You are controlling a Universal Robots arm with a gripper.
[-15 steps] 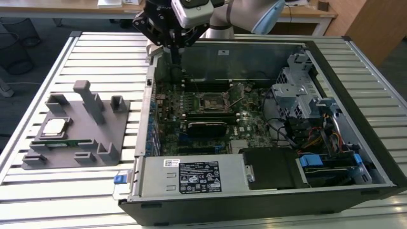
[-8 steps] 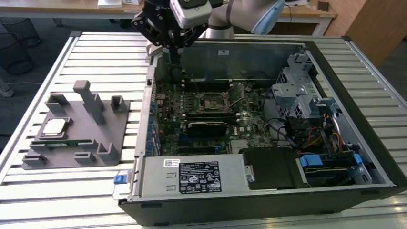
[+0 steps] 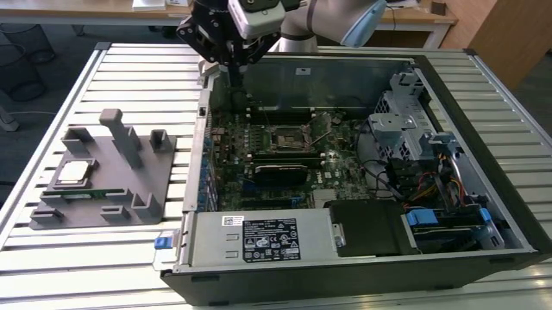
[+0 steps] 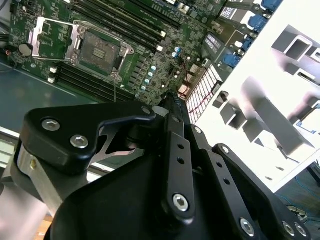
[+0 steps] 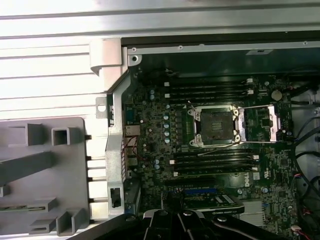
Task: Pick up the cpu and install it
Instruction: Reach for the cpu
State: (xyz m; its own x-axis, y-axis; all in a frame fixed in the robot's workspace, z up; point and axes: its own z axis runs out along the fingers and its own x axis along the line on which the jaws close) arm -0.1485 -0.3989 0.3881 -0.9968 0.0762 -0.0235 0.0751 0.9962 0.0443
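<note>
The tool (image 3: 234, 70) is hung over the far corner of the open case (image 3: 345, 274), right above the wall on the exterior view's left. It looks pinched shut, with nothing held. The cpu (image 3: 74, 172) is laid flat on the grey tray (image 3: 129, 190) on the desk (image 3: 129, 71), well apart from the tool, and is hemmed in by upright blocks. A green memory stick (image 3: 82, 192) is parked just near of it. Only a narrow strip of desk is seen between the tray edge and the case wall. The socket (image 5: 216, 125) is seen open mid-board, with its lid swung aside and slots tight on both sides.
</note>
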